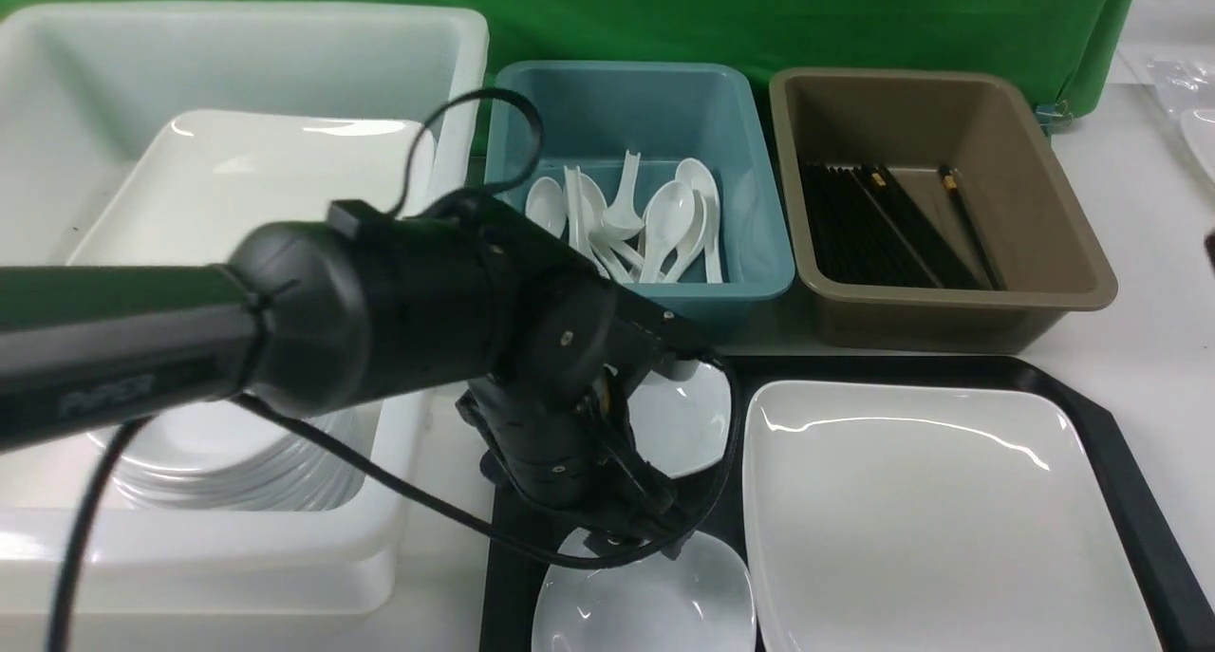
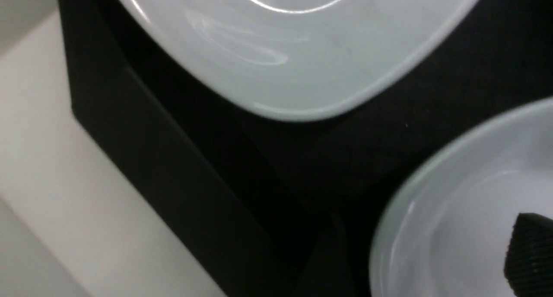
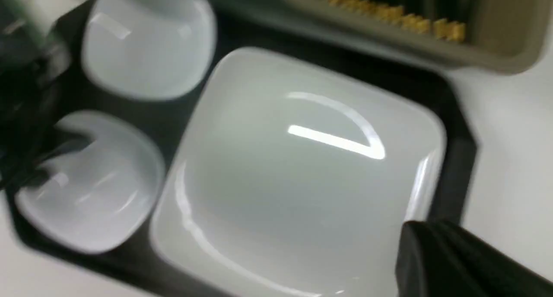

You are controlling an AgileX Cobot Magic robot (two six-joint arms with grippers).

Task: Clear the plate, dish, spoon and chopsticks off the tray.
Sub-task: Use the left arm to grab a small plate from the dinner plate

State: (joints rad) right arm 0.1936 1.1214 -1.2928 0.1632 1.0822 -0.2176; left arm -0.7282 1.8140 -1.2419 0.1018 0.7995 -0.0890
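The black tray point(image 1: 1134, 500) carries the large white square plate point(image 1: 949, 519) on its right half and two small white dishes on its left: a far dish point(image 1: 688, 419) and a near dish point(image 1: 655, 600). My left gripper point(image 1: 626, 538) points down at the near dish's far rim. In the left wrist view it is open point(image 2: 427, 245), with one finger point(image 2: 529, 249) over the dish's inside and the other dim over the tray point(image 2: 389, 128). My right gripper point(image 3: 414, 236) is shut and empty, above the plate's point(image 3: 302, 180) corner. No spoon or chopsticks show on the tray.
A teal bin point(image 1: 759, 253) holds several white spoons point(image 1: 664, 220). A brown bin point(image 1: 1063, 244) to its right holds black chopsticks point(image 1: 883, 225). A big white tub point(image 1: 418, 500) at the left holds stacked plates. My left arm point(image 1: 332, 329) hides part of it.
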